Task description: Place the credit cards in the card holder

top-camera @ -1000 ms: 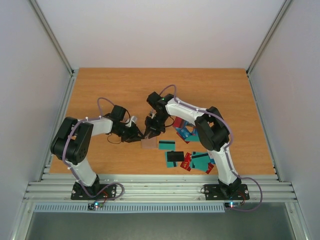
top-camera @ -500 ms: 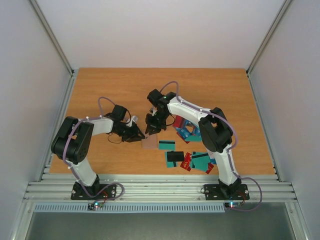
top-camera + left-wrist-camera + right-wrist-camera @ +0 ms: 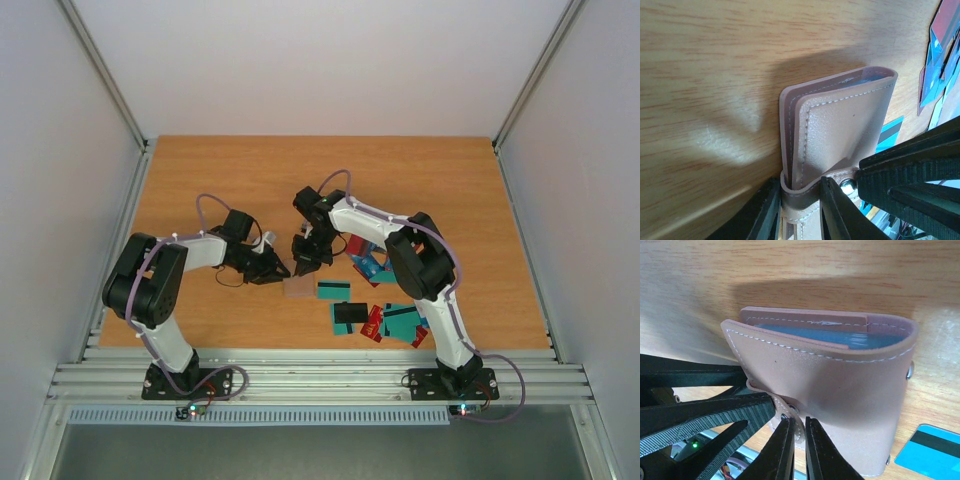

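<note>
- You have the card holder (image 3: 830, 385) near the middle of the table (image 3: 250, 180), between both grippers.
- Your left gripper (image 3: 800, 192) is clamped on its left edge.
- Your right gripper (image 3: 799, 427) has its jaws almost together, pinching the holder's small tab.
- The loose credit cards (image 3: 372, 312) lie just to its right.

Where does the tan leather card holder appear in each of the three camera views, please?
Top external: the tan leather card holder sits low on the wooden table, near the middle, left of the loose cards.
Left wrist: it fills the centre, reaching the bottom edge.
Right wrist: it fills the centre and lower right.
Shared landmark: the teal plastic card with a black stripe, just beside it.
</note>
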Tool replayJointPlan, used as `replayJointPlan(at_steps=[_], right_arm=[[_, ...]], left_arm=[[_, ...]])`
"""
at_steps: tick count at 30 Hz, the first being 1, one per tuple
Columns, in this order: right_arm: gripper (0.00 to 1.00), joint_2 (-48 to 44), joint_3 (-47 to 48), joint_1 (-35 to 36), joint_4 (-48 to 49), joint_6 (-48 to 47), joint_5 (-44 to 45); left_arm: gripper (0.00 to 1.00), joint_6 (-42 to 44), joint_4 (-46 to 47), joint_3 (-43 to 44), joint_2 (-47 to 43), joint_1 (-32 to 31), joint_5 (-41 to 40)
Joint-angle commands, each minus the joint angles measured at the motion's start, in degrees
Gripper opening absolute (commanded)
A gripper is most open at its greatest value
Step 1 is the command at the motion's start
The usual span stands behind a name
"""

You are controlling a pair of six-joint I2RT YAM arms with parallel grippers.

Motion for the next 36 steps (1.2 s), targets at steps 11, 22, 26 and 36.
replayJointPlan(at_steps=[11,22,26,36], right_arm=[[0.03,2.86,1.64,0.20,0.69,-0.60,-0.94],[0.02,4.81,1.34,0.23,0.70,-2.13,0.38],[0.02,4.73,1.06,0.27,0.36,-2.62,0.92],[0.02,4.49,0.40,0.68,0.28,-3.33,1.39]], left_arm=[[0.25,0.64,-4.28,-1.54,2.37,-0.73,-7.05],[0.37,1.28,-8.46,-0.58,-2.18,-0.73,-8.23],[0.41,2.19,-9.99,-0.16,-3.89,-0.74,-9.26],[0.40,2.50,-6.56,-0.42,-2.70,-0.74,-5.14]])
